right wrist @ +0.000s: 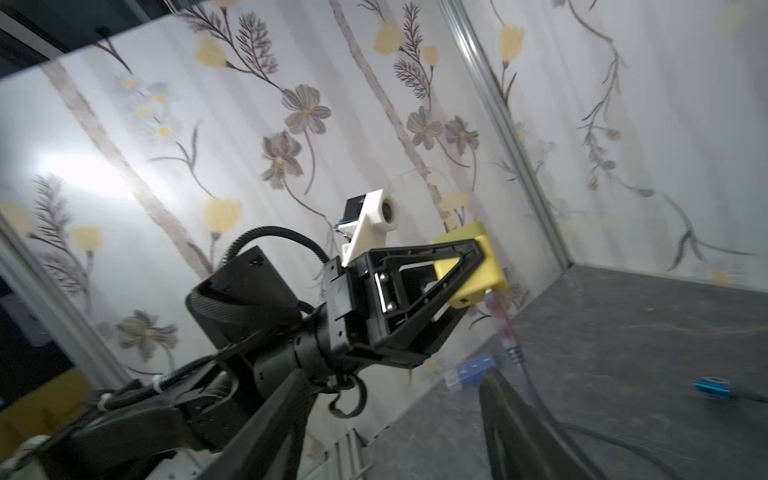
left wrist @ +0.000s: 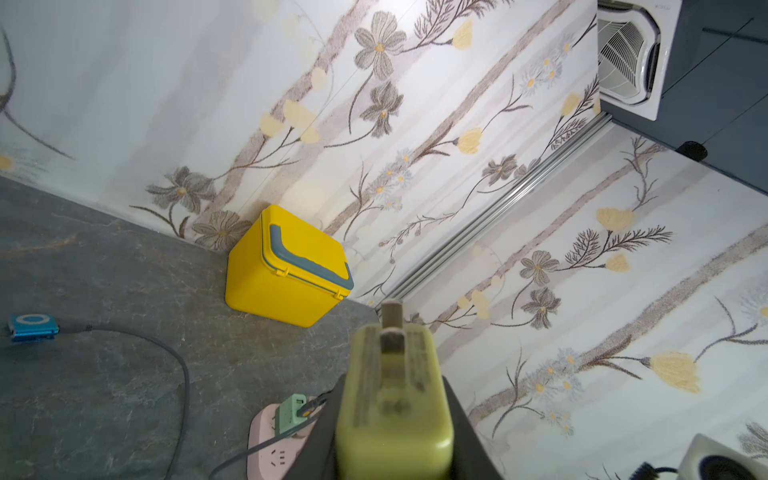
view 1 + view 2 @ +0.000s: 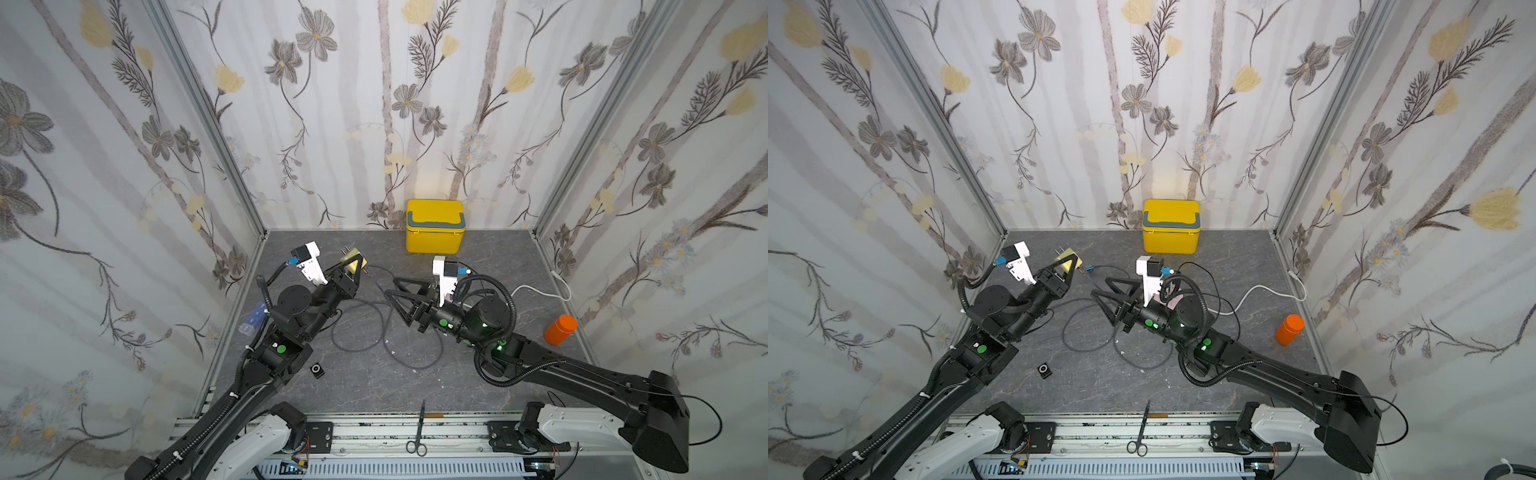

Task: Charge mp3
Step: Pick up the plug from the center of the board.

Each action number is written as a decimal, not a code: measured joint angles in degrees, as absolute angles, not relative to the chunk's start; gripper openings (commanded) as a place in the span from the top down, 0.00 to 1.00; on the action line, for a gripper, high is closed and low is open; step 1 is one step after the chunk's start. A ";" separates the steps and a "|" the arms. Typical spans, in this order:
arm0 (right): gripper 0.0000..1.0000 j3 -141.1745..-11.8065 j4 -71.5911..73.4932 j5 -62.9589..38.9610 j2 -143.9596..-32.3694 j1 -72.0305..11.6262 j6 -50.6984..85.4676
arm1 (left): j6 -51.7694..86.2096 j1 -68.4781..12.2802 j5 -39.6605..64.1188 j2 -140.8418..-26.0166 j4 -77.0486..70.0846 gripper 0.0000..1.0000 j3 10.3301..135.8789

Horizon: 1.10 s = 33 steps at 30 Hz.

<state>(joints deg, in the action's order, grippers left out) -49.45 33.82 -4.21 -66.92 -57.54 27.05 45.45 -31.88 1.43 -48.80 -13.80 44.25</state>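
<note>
**Step in hand: taking the mains end of the charger to power.**

1. I am pinching the yellow-green charger adapter between the fingers of my left gripper. I am holding it clear of the tabletop near the back-left corner, with its prongs pointing up and sideways, across the line of my fingers.
2. A USB plug is sitting in the adapter's lower face. The grey cable is running in loose loops across the table and entering the blue mp3 player.
3. The player is lying flat on the table between my two grippers, just beside the raised adapter.
4. My right gripper is hovering above the cable loops with its fingers spread. As far as I can judge, it is gripping nothing.

**Assessment.** I am treating the player end as already connected, so only the mains end is left.

The pink power strip is lying partly under my right arm. A green plug is occupying one socket, and a free socket is showing beside it.

**Next move calls for:**

- Bringing my right gripper to the adapter to take it over from my left.
- Carrying the adapter across over the strip.
- Pressing the adapter straight in.
- Keeping my left arm clear of the strip, or using it to steady the strip.

A small black square device is lying uncabled beside my left arm. I cannot tell whether it is a second player.
</note>
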 measured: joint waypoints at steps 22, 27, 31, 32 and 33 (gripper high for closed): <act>0.48 -50.11 21.08 3.99 -73.47 -57.82 4.86 | 50.85 -32.95 6.00 -51.55 -7.51 0.83 44.27; 0.60 -51.83 21.96 2.70 -75.81 -57.84 4.86 | 50.98 -33.82 6.02 -51.68 -7.53 0.83 44.23; 0.74 -52.38 22.11 2.02 -76.60 -57.84 4.89 | 50.98 -34.39 6.02 -51.77 -7.57 0.84 44.12; 0.78 -52.40 22.15 2.07 -76.69 -57.84 4.91 | 50.98 -34.48 6.02 -51.77 -7.55 0.84 44.01; 0.80 -52.45 22.15 2.04 -76.73 -57.82 4.89 | 50.98 -34.65 6.02 -51.79 -7.53 0.84 43.97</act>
<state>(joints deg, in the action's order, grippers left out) -52.45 22.15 2.04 -76.73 -57.82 4.89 50.98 -34.65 6.02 -51.79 -7.53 43.97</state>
